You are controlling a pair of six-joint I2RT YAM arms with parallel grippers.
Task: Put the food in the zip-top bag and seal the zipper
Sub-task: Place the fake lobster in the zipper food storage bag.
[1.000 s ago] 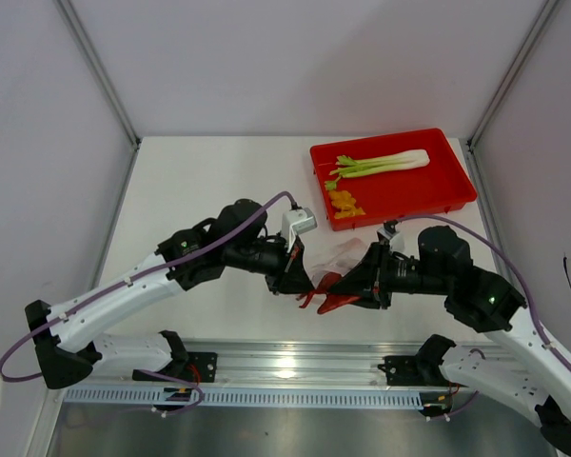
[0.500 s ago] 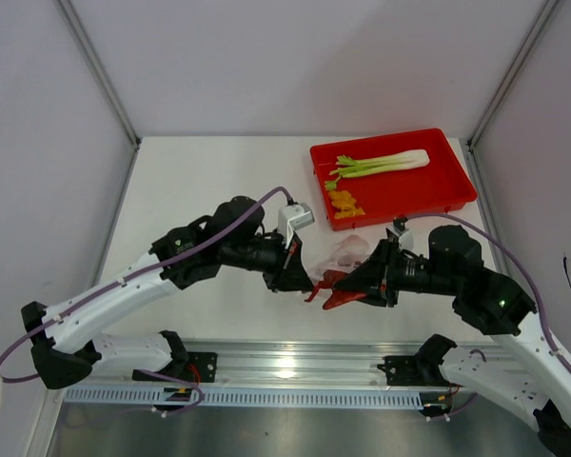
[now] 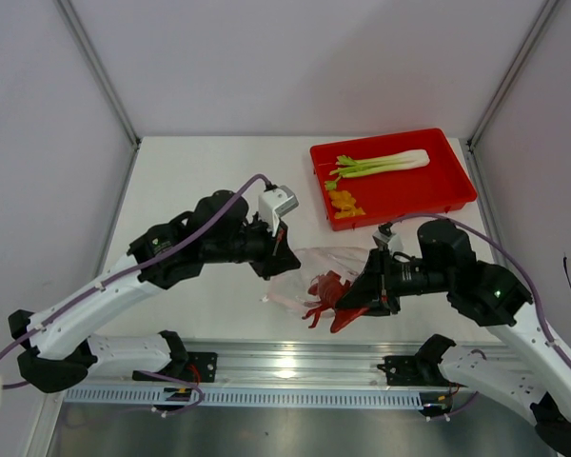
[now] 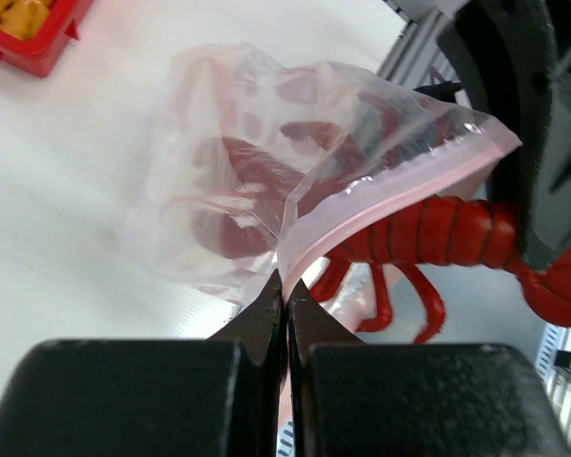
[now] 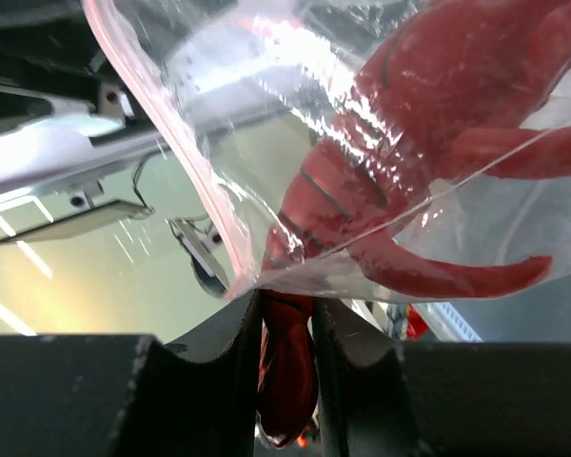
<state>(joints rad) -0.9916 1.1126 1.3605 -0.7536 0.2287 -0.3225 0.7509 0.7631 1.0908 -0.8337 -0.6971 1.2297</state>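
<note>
My left gripper point(image 3: 269, 265) is shut on the pinkish zipper point(image 4: 409, 181) rim of the clear zip-top bag point(image 3: 305, 269), holding its mouth up near the table's front edge. The dark red spiky piece point(image 3: 327, 293) lies partly inside the bag point(image 4: 252, 171), front end in, tail sticking out. My right gripper point(image 3: 357, 301) is shut on that tail point(image 5: 287, 371), with the bag's edge point(image 5: 162, 105) draped over the piece point(image 5: 428, 105). The green-white stalk point(image 3: 383, 164) and the yellow-orange pieces point(image 3: 344, 203) lie in the red tray.
The red tray point(image 3: 438, 190) stands at the back right of the white table. A metal rail point(image 3: 295, 367) runs along the near edge under both arms. Grey walls close in the left, right and back.
My left gripper has moved back and to the left, pulling the bag's mouth with it. The bag now spreads over the front of the red piece, which the right gripper still holds.
</note>
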